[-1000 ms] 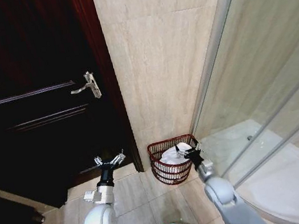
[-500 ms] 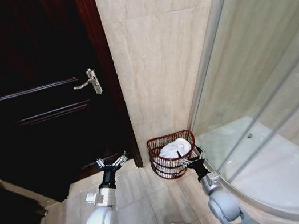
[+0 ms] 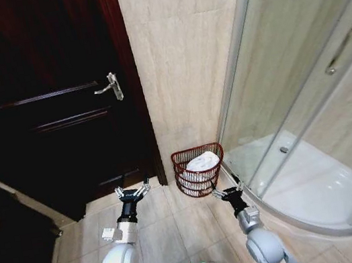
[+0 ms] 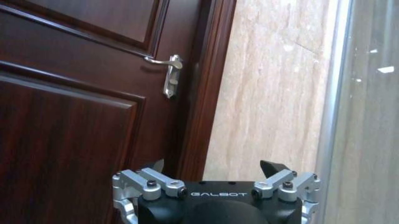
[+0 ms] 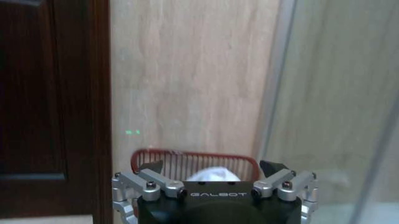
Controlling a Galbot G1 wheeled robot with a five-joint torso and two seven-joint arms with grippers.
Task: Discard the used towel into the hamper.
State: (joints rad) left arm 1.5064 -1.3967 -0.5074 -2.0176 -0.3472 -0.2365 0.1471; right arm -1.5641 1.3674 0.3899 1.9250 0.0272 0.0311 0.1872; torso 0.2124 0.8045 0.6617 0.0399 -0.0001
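hamper: on the floor against the tiled wall, between the dark door and the glass shower enclosure.
towel: white, bunched inside the hamper, top showing over the rim.
my right gripper: low, just short of the hamper, jaws apart, holding nothing.
my left gripper: out front near the door, jaws spread, holding nothing.
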